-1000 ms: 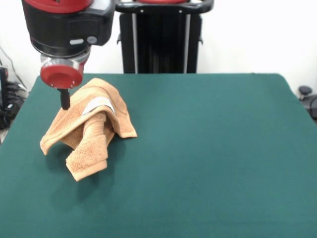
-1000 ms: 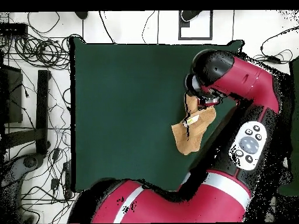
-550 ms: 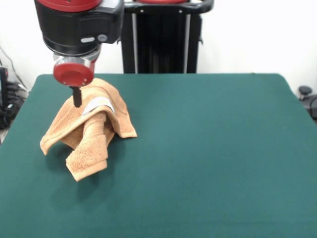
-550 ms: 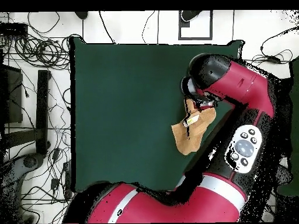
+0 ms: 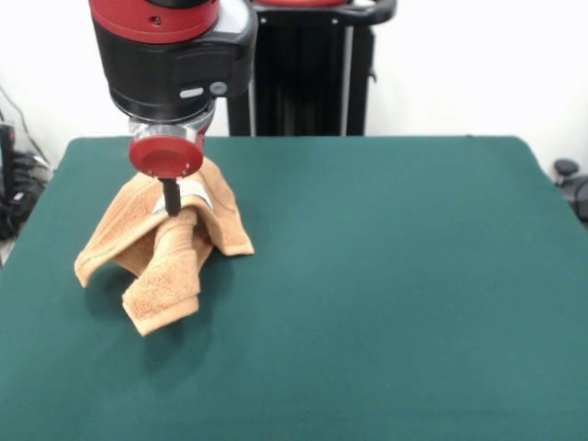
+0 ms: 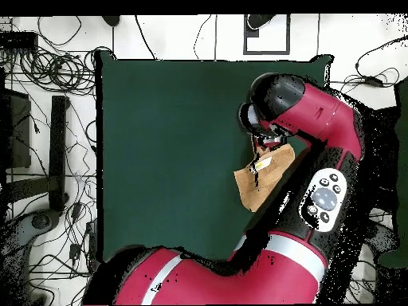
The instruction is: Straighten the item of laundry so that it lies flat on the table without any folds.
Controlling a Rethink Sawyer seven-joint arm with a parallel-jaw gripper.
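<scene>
The jaws, seen only as one dark tip under the red disc of the gripper point(image 5: 171, 197), may be apart or together, I cannot tell, and they hang right over the rumpled towel point(image 5: 156, 241), which is heaped in folds near one side of the green tabletop point(image 5: 386, 276).

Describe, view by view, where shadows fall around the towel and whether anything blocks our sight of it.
Front view: the towel casts a soft shadow on the table beneath its raised folds; the hand covers its top. Overhead view: the arm hides part of the towel.
</scene>
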